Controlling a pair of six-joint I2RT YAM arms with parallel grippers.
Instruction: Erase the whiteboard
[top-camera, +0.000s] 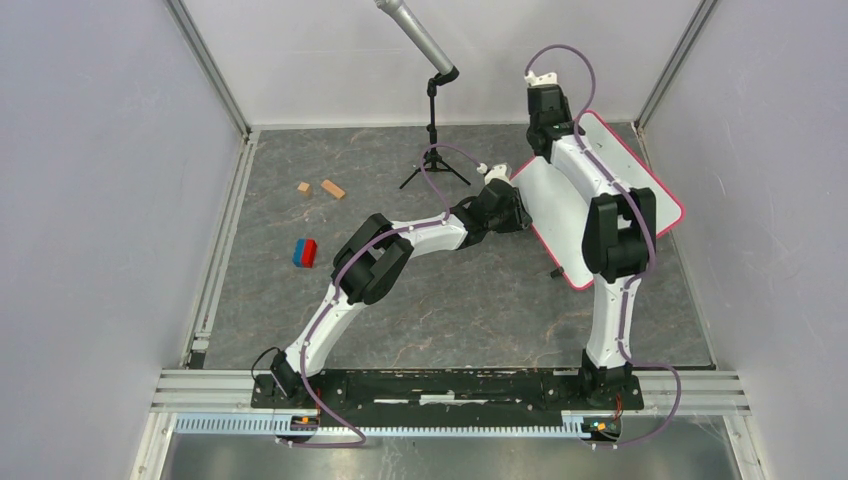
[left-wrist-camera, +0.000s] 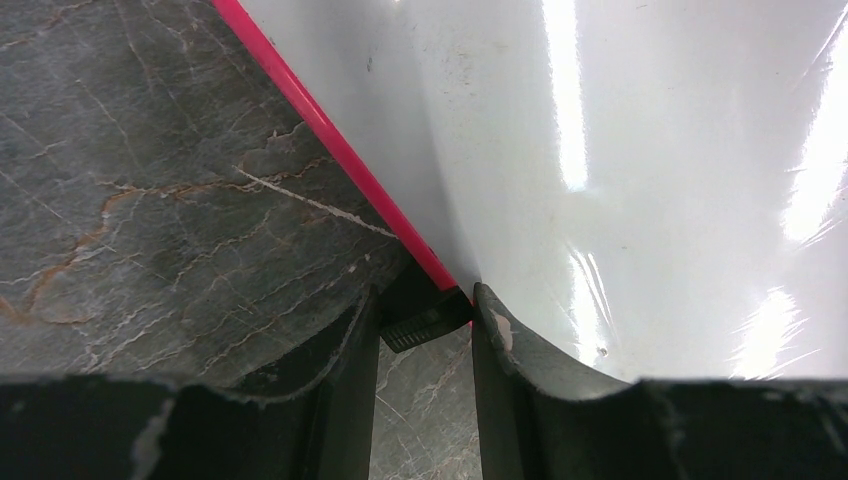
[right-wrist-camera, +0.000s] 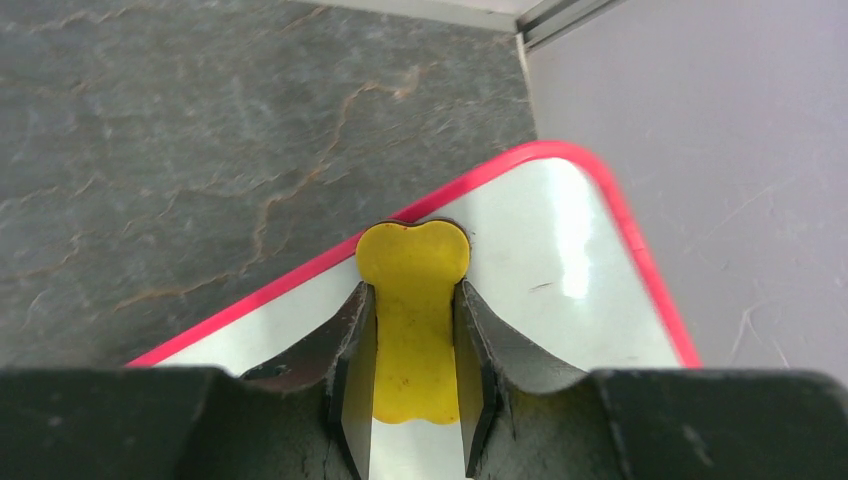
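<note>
A grey marbled table (top-camera: 450, 310) is closed in by pale walls, and the arm bases are bolted at its near edge. The whiteboard (top-camera: 545, 200) is set on the right side of the table, towards the far corner.

At the board's left edge, the left gripper (left-wrist-camera: 425, 300) is seen nearly closed. Its jaws are pressed in on the pink-red rim at a small black foot (left-wrist-camera: 425, 322), so the board appears to be steadied there.

Further off, the right gripper (right-wrist-camera: 411, 295) is clamped on the waist of a yellow bone-shaped piece (right-wrist-camera: 412, 255). That piece is set at the rim of the raised board, near its far rounded corner.

No bold writing is seen on the white surface that shows. Only a few faint specks can be made out, and part of the board is hidden under the right arm. The board is being lifted and tilted, with the far corner in hand. Whether anything is left under the arm cannot be told.
</note>
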